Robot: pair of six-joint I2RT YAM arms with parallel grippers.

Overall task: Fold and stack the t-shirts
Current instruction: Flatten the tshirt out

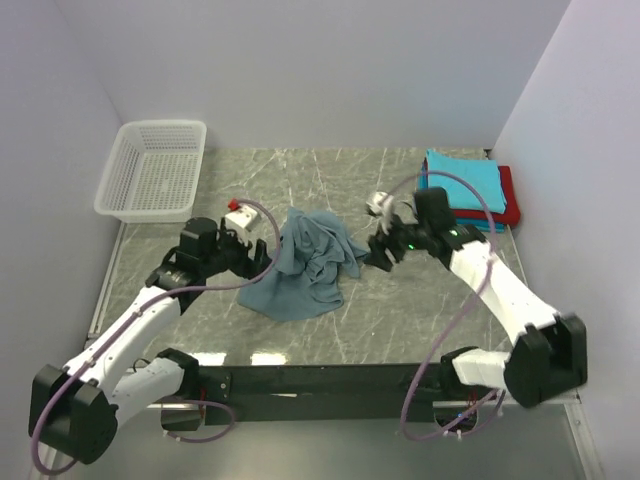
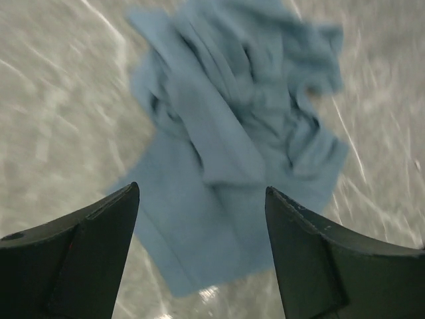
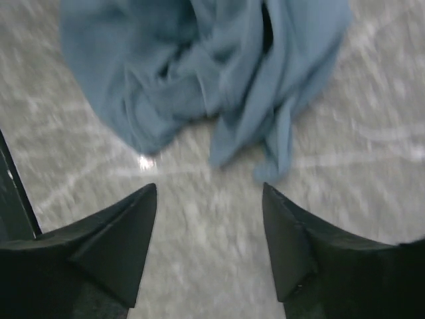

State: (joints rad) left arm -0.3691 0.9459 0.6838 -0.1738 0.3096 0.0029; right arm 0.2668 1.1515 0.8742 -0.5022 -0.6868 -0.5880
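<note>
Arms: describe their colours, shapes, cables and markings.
Left arm and right arm: white shells, black joints and bases, each looped by a mauve cable. Left gripper and right gripper: black wedge fingers. Green light at the right wrist.

overhead view looks down; both wrist views closely share the tee [image 1: 305, 265].

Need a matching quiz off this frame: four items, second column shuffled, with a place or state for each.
1 grey-blue t-shirt
2 white basket
3 turquoise t-shirt
4 left claw

A folded, far right, lying on the red t-shirt
B jaws apart, holding nothing
C crumpled, middle of the table
D far-left corner

Pairs: 1-C, 2-D, 3-A, 4-B
</note>
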